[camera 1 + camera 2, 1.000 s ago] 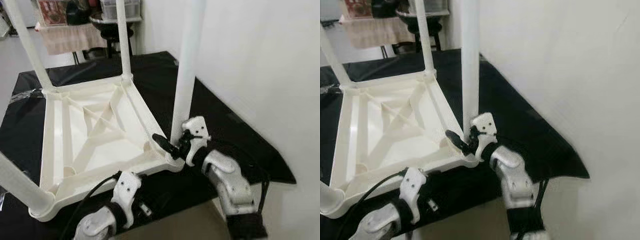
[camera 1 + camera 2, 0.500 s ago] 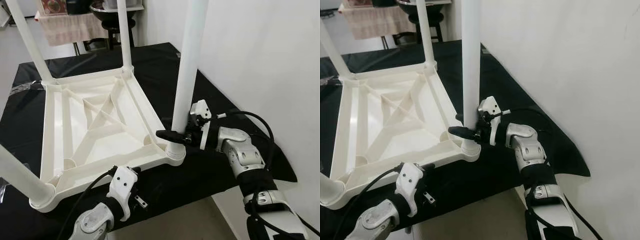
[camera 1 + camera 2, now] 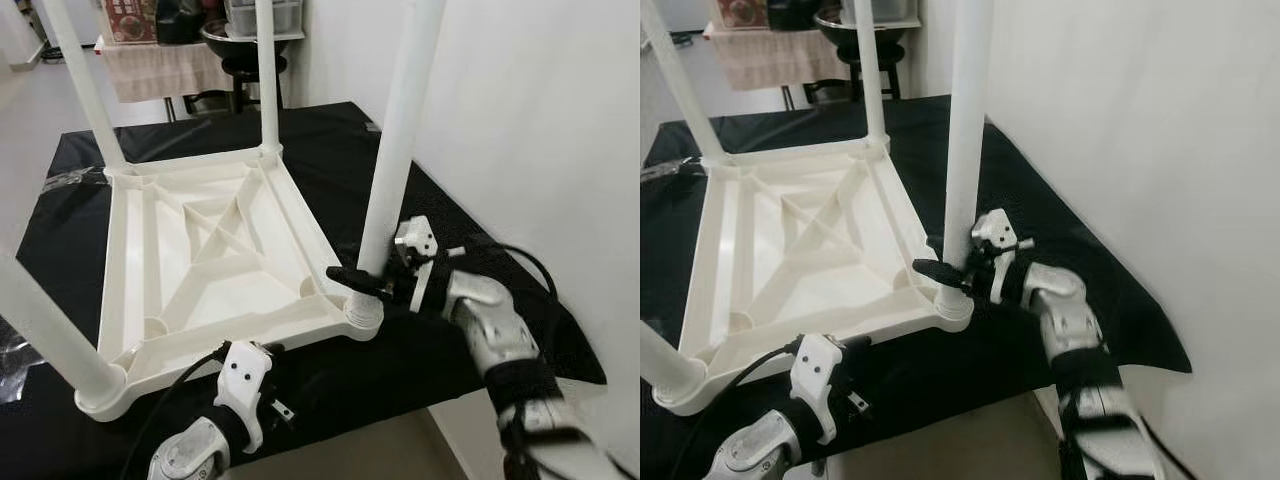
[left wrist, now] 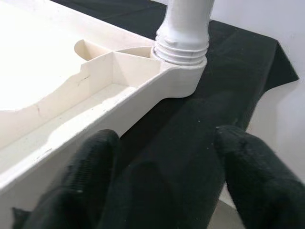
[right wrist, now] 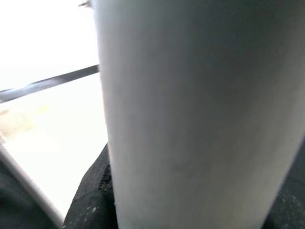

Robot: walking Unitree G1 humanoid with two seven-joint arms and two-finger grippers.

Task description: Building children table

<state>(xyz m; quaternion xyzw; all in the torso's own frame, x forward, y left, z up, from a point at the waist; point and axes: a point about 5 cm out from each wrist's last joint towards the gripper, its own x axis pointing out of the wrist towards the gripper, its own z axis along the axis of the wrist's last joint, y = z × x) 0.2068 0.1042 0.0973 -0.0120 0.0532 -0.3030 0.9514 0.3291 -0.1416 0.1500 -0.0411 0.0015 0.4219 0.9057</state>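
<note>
A white plastic children's table (image 3: 215,250) lies upside down on a black cloth (image 3: 330,150). Its legs stand upright in the corners. My right gripper (image 3: 365,282) is shut on the near right leg (image 3: 395,150) just above its threaded socket (image 4: 183,45), one black finger crossing in front of the leg. That leg (image 5: 190,114) stands very close in the right wrist view. My left gripper (image 4: 167,176) is open, low in front of the table's near edge (image 4: 71,124), holding nothing.
A white wall (image 3: 540,120) runs close along the right side. The cloth's front edge (image 3: 400,400) ends well above the floor by my arms. Behind the table stand a black stool (image 3: 245,65) and a rack with a pink towel (image 3: 160,65).
The camera has shifted. My right forearm has swung from below the leg out to the right, with the gripper staying on the leg's base. The left gripper has stayed low at the front.
</note>
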